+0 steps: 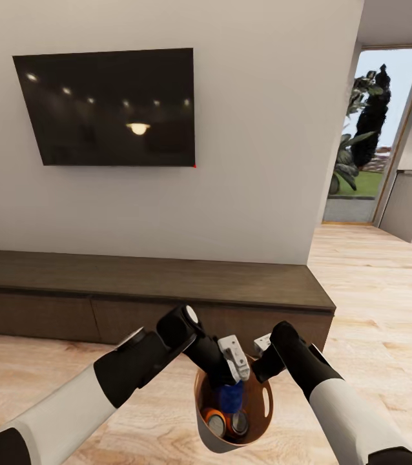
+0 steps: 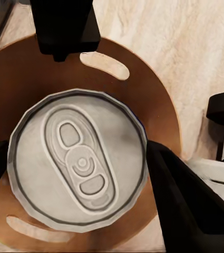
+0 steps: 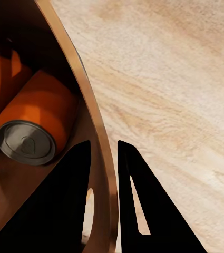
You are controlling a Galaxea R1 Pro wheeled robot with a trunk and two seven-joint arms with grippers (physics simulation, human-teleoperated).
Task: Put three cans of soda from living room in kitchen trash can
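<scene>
The blue can (image 1: pixel 231 396) is upright between the left fingers (image 2: pixel 188 203), which close on its two sides; its silvery top faces the left wrist camera, and it hangs inside the mouth of the tash can (image 1: pixel 206 434), not yet on the bottom. Below it two orange cans (image 3: pixel 37 118) already lie on their sides on the bottom of the bucket, close to each other. The right fingers (image 3: pixel 138 211) pinch the rim of the tash can, one finger inside the wall and one outside, near the slot handle, and so they seem to carry the bucket above the wooden floor (image 1: pixel 374 290).

I think the main danger is the bucket itself. It hangs from one thin grip on a smooth, shiny wall, so when the blue can drops and hits the orange ones, the shock could tilt the bucket or make the rim slip out of the right fingers. Then all three cans would roll over the floor.

A second danger: if the left fingers open while the can leans on the rim, it may fall outside.

Also, this is the living room, with the television (image 1: pixel 106 106) and the long dark cabinet (image 1: pixel 148 284) behind, so the loaded bucket must probably travel to the kitchen, and any swing on the way could loosen the grip.
</scene>
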